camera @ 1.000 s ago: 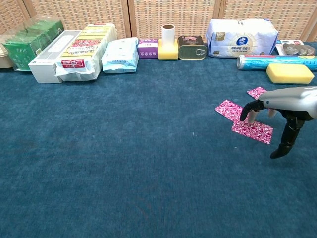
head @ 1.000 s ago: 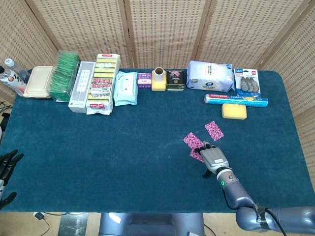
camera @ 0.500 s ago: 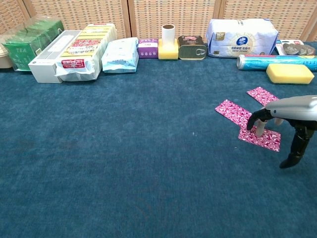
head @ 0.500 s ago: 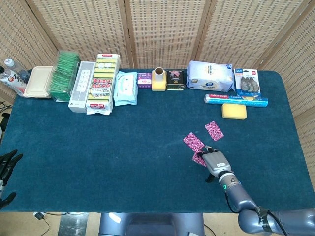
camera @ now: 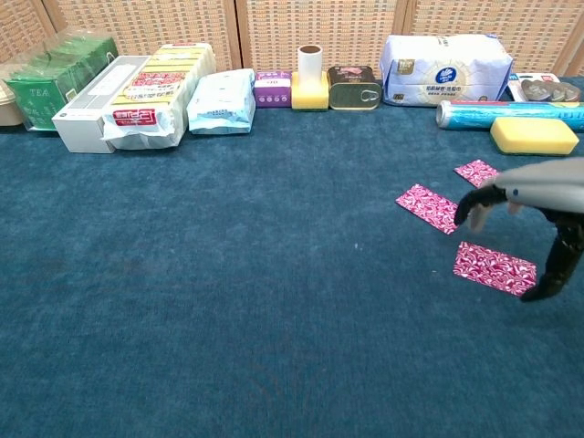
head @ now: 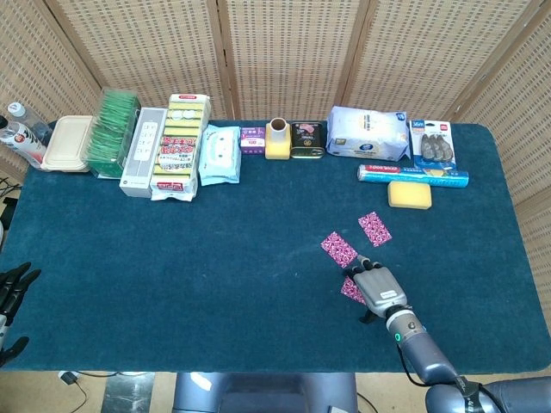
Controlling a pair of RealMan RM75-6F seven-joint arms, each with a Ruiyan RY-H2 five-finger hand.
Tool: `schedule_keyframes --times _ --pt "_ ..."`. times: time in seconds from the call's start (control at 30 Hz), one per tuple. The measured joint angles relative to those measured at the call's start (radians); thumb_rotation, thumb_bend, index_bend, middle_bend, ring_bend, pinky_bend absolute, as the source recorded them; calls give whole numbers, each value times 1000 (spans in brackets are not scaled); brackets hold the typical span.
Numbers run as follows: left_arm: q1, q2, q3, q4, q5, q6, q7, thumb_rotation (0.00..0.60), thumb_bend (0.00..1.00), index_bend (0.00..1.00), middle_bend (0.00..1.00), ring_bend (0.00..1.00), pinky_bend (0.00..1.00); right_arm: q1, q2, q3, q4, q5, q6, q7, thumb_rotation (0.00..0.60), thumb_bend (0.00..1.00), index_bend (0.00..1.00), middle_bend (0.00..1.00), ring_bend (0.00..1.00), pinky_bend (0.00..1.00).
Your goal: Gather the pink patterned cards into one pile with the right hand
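Observation:
Three pink patterned cards lie flat and apart on the blue cloth. One card sits mid-right, a second lies just behind it to the right. The third card lies nearer the front edge. My right hand hovers over that third card, palm down and empty. Its fingertips are raised clear of the card and its thumb points down at the card's right end. My left hand hangs off the table's left edge, fingers spread.
A row of goods lines the back edge: a tea box, snack packs, a yellow cup, a tin, a tissue pack, a foil roll and a yellow sponge behind the cards.
My right hand slid the third card toward the front edge, away from the other two, then lifted its fingertips off it. The left hand stayed still.

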Motion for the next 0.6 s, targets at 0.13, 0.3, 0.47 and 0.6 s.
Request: schedule_keyframes --times 0.13,0.3,0.47,0.6 --pt "-1 0 0 0 1 -2 2 600 75 0 0 0 39 -26 -58 36 49 -42 115 -9 600 88 251 104 19 166" --pt "-2 0 0 -1 -3 -6 3 600 75 0 0 0 39 -42 -167 126 128 3 201 -38 600 124 267 65 1 152" --pt "-4 3 -2 -2 -8 -8 -4 600 75 0 0 0 39 -29 -297 243 225 135 258 -106 600 140 262 37 0 141" --pt "-6 5 -3 0 -12 -10 -11 600 75 0 0 0 39 -9 -360 316 275 242 281 -164 600 139 244 5 0 115"
